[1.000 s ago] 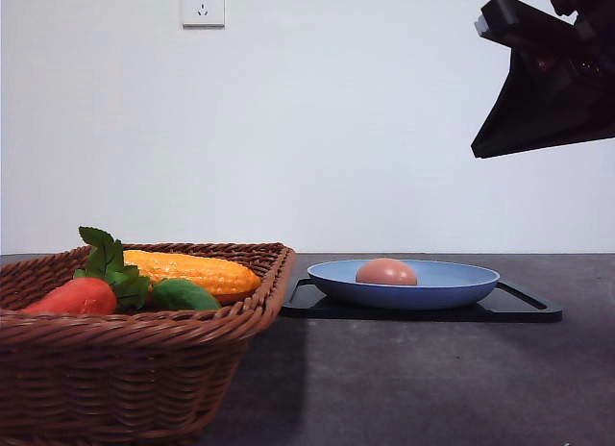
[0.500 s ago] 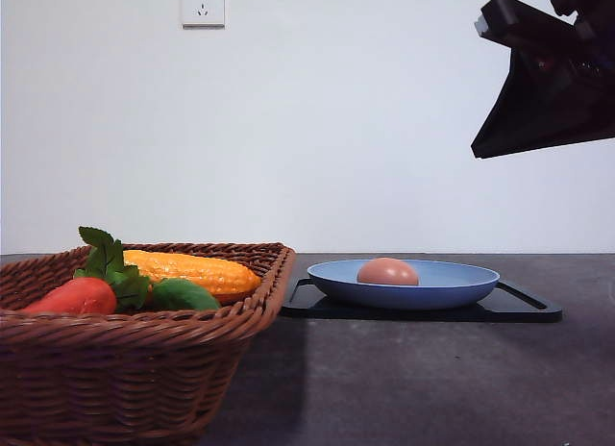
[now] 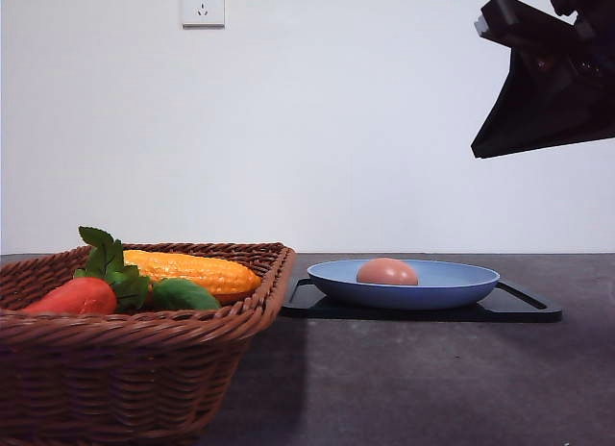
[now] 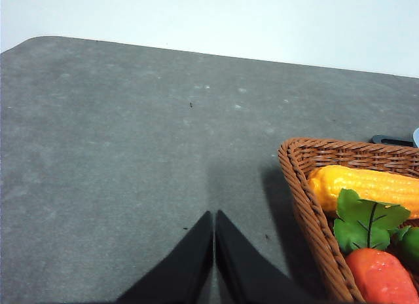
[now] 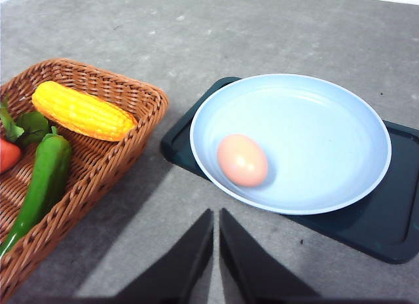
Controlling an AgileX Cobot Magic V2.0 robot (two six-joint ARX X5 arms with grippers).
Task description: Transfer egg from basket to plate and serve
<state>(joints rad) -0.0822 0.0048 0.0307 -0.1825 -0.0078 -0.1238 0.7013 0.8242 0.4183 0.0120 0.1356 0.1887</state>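
Well below right gripper (image 5: 216, 219): egg (image 5: 242, 160).

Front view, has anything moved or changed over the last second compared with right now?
Almost nothing. The egg lies in the plate where it was, at most a hair further right. The basket with its vegetables, the black tray and the right arm raised at upper right are unchanged.

i counted one egg (image 5: 242, 160) on one blue plate (image 5: 327, 120), and one black tray (image 5: 386, 232) under it. one wicker basket (image 3: 144, 369) held one corn cob (image 5: 83, 111), one green pepper (image 5: 40, 183) and one red-orange vegetable with leaves (image 3: 82, 294). one wall socket (image 3: 203, 4) showed. i saw two grippers, left gripper (image 4: 214, 251) and right gripper (image 5: 216, 251).
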